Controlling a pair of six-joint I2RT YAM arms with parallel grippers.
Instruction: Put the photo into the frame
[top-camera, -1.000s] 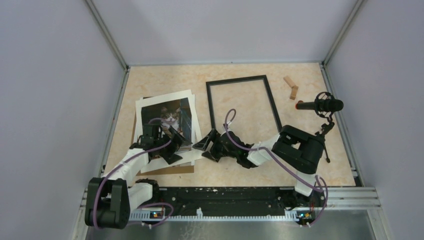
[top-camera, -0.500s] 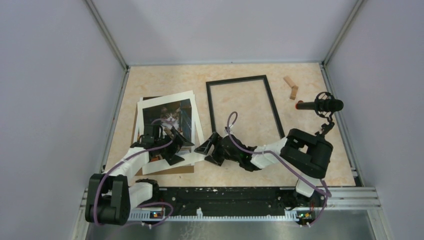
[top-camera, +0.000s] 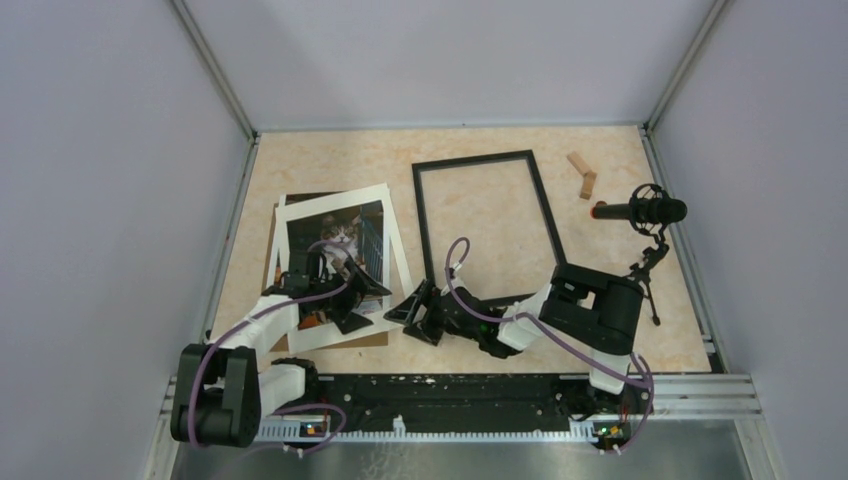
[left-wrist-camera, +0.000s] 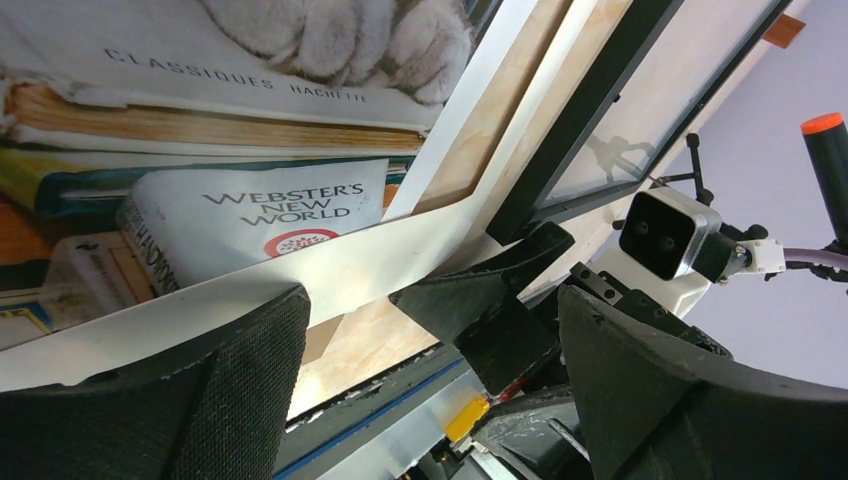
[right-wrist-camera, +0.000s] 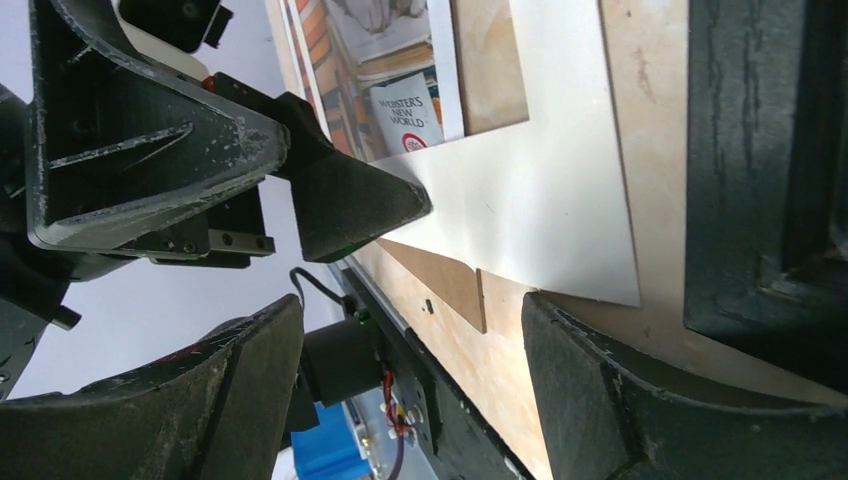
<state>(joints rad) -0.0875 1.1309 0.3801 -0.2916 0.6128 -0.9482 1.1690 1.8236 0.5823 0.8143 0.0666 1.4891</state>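
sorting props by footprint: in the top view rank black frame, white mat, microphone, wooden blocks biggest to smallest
1. black frame and white mat: look alike in size, mat partly under the left arm, so not ranked
2. microphone
3. wooden blocks

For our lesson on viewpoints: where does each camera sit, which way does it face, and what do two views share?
Top external: above and behind, looking down on table, frame, left pincer, right pincer.
Left wrist: low by the photo, facing the right pincer; own fingers at bottom.
Right wrist: low, facing the left pincer; own fingers show.
Both wrist views share the white mat and photo.
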